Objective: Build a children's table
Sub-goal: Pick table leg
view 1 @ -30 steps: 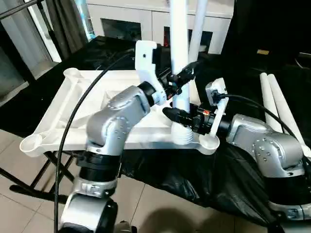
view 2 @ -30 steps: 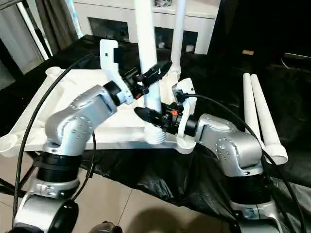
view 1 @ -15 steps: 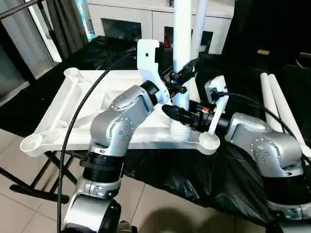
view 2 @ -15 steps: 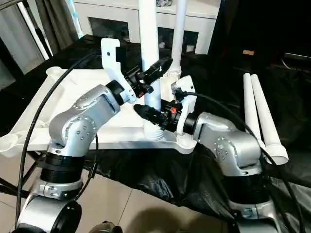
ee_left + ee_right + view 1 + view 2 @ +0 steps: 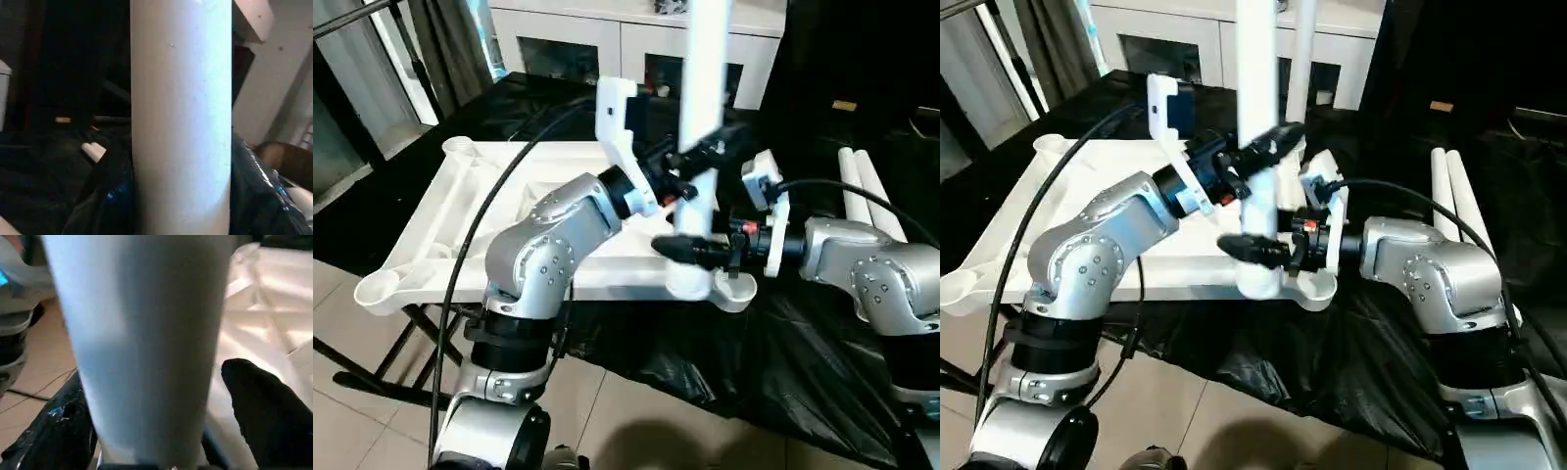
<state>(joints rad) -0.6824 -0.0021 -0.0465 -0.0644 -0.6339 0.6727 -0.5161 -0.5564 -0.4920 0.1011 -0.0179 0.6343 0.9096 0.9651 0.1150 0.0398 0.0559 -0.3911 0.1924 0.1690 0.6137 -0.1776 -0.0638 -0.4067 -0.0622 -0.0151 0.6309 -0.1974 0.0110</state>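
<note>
A long white tubular plastic leg (image 5: 703, 88) stands almost upright, slightly tilted, its ribbed lower end just left of the near right corner socket of the white ribbed plastic tabletop (image 5: 460, 220), which lies underside up on a black-draped counter (image 5: 783, 333). The left gripper (image 5: 697, 162) has its jaws closed around the tube at mid-height. The right gripper (image 5: 690, 251) sits low by the leg's base, jaws standing wide. The leg looks light, stiff and smooth, likely slippery; a grip low down steadies it best. Two spare white tubular legs (image 5: 871, 211) lie to the right.
</note>
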